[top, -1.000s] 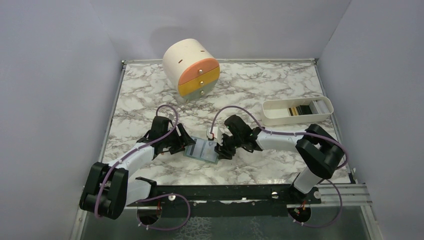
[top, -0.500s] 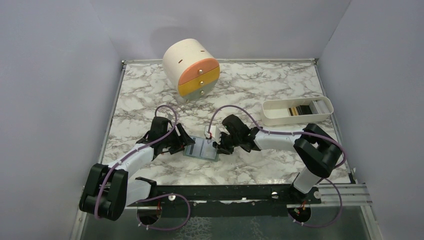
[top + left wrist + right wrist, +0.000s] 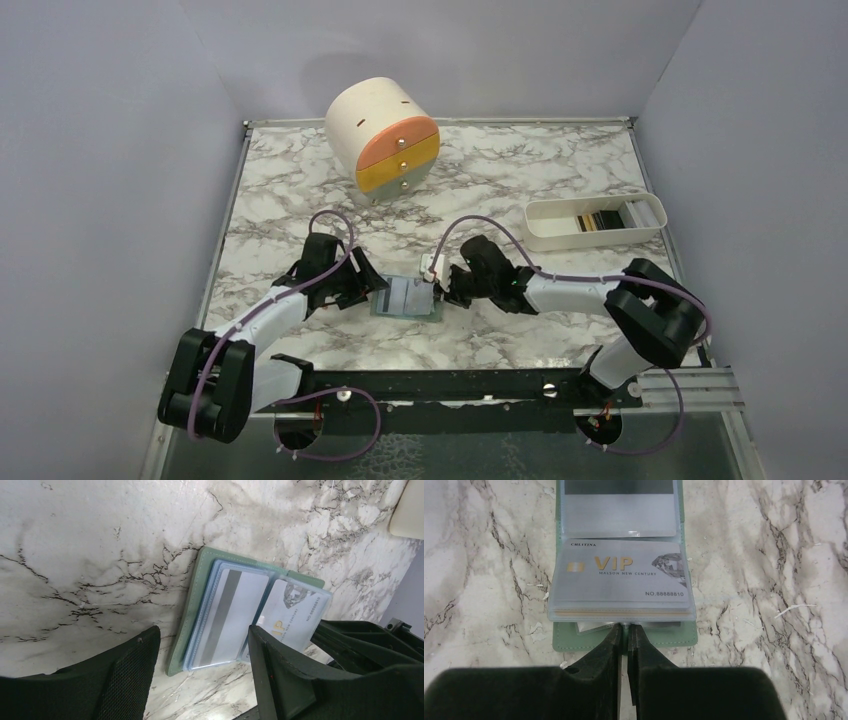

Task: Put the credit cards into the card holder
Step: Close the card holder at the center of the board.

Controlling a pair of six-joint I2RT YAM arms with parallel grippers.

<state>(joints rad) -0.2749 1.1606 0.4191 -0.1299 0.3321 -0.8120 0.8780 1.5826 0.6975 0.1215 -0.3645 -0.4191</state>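
One open card holder [image 3: 669,639], right gripper [image 3: 625,628] now closed at its edge

An open card holder [image 3: 405,297] lies on the marble table [image 3: 290,190]. A drawer cylinder [image 3: 383,135] stands behind it, a white tray [image 3: 560,241] to the right.

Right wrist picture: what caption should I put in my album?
Shut right gripper at the near edge of the open green card holder, VIP card showing.

Robot lab cell, plain grey walls [image 3: 100,150], marble-print table [image 3: 290,190], mounting rail [image 3: 450,386]
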